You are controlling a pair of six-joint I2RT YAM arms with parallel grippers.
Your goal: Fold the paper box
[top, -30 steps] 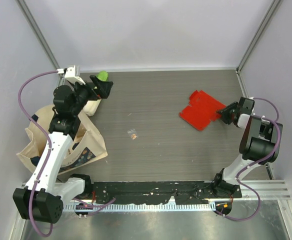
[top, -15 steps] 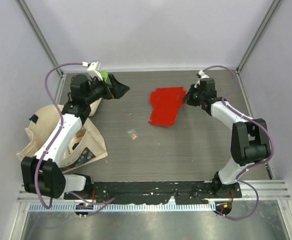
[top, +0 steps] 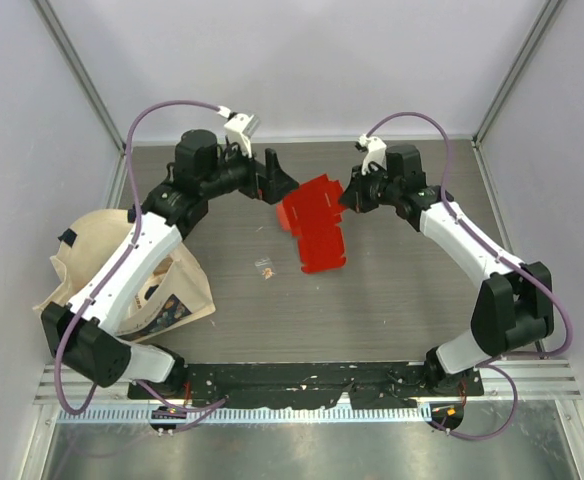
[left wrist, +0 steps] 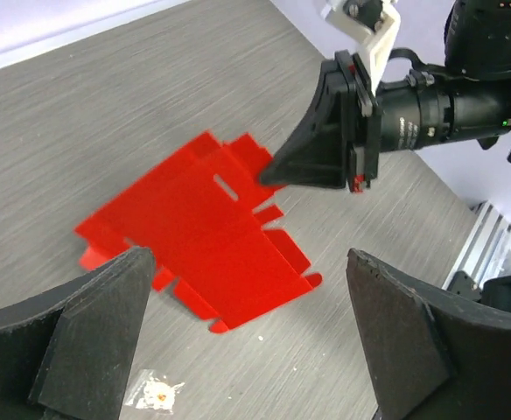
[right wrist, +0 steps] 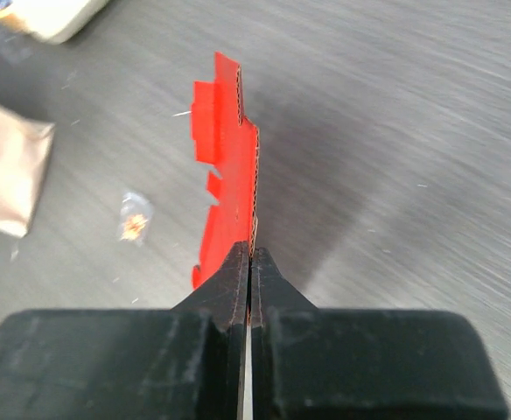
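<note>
Now the right gripper is pinching shut on one edge of the flat red paper box, which is stretching straight ahead of its fingertips toward the left gripper. That one is hanging wide open and empty just past the opposite edge, and whether the sheet is touching the table is proving hard to tell.

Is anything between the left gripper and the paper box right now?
Nothing visible. The open left gripper faces the paper box directly. The right gripper pinches the box's opposite edge, and the small wrapper lies off to the near side.
</note>
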